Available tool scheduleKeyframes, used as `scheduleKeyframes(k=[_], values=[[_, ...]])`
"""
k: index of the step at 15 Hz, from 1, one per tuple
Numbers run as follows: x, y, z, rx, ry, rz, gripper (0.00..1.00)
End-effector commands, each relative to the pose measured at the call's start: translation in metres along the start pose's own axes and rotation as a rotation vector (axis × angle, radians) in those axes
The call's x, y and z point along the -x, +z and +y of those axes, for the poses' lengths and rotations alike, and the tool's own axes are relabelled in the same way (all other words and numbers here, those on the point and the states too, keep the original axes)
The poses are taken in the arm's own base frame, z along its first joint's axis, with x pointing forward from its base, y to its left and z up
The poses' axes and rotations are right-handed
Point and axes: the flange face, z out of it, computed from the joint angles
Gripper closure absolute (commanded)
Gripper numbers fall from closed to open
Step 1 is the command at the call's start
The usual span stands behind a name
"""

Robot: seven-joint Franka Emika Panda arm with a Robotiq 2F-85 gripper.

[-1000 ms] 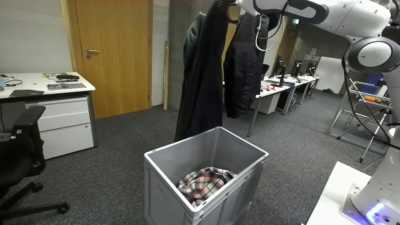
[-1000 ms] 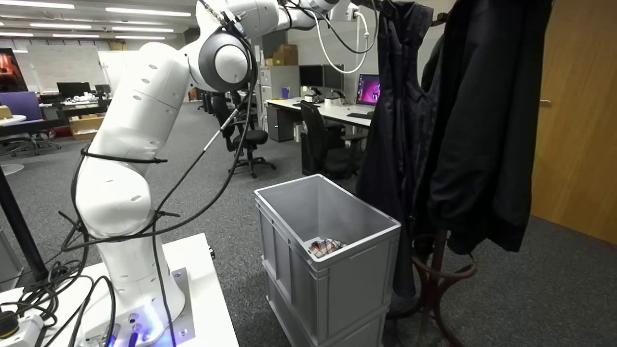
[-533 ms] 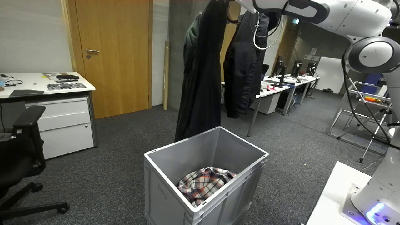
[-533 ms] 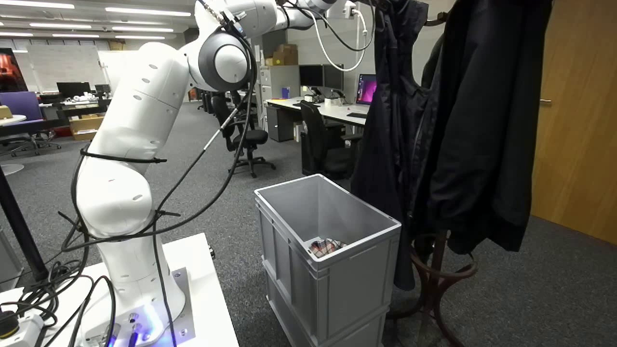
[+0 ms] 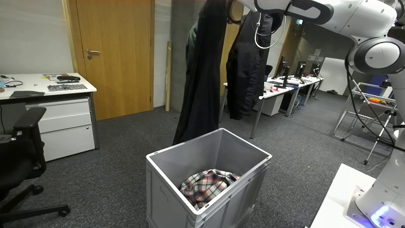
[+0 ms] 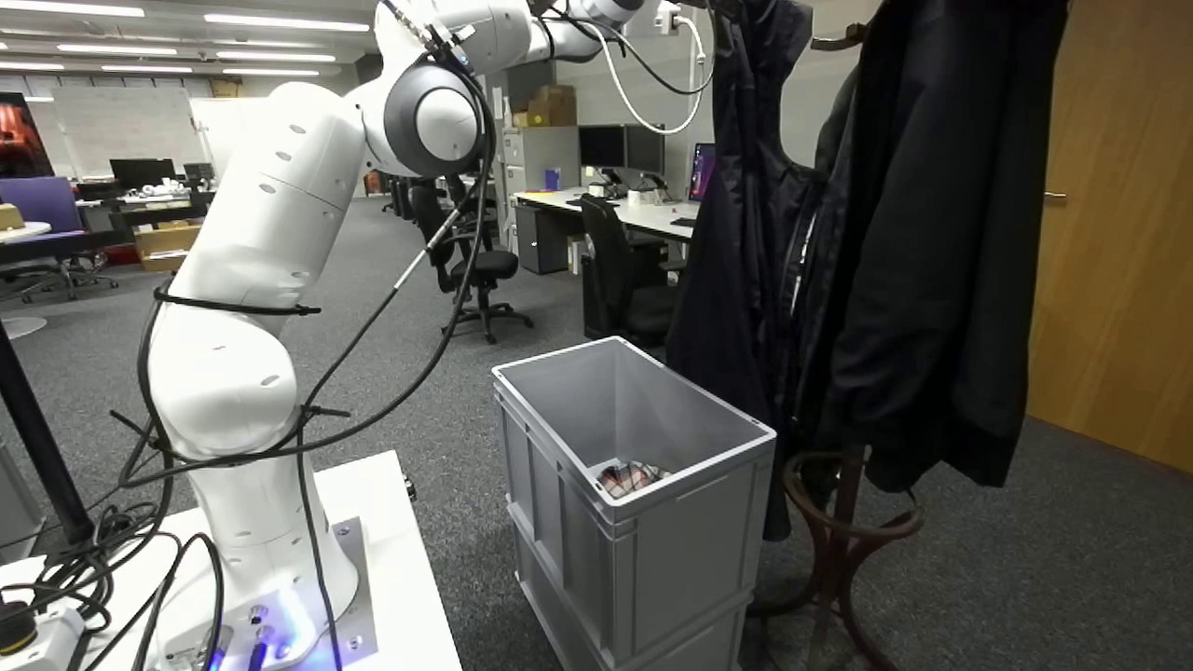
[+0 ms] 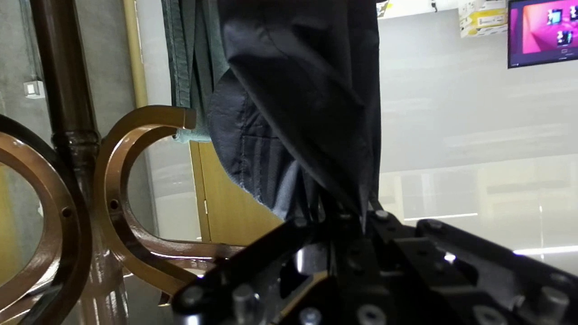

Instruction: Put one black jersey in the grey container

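Shifted sideways, the black jersey (image 5: 202,85) hangs below the hand (image 7: 345,215), which seemingly pinches it.

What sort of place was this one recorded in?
Probably an open-plan office, perhaps doubling as a lab: a long white desk bears computer monitors, and a black office chair stands by it.

black jersey (image 5: 204,77) cut off above, hem behind grey container (image 5: 167,196) in an exterior view, gripper (image 7: 347,215) partly hidden

The arm (image 6: 270,191) stands bent and raised, its tool (image 7: 345,214) pinched together.
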Motion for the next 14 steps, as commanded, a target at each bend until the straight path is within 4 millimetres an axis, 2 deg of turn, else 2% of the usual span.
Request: scheduleKeyframes(k=[1, 14], values=[[-0.008, -0.012, -0.008, -0.024, -0.079, 0.06, 1.0], [0.003, -0.031, -0.048, -0.113, -0.095, -0.044, 1.0]])
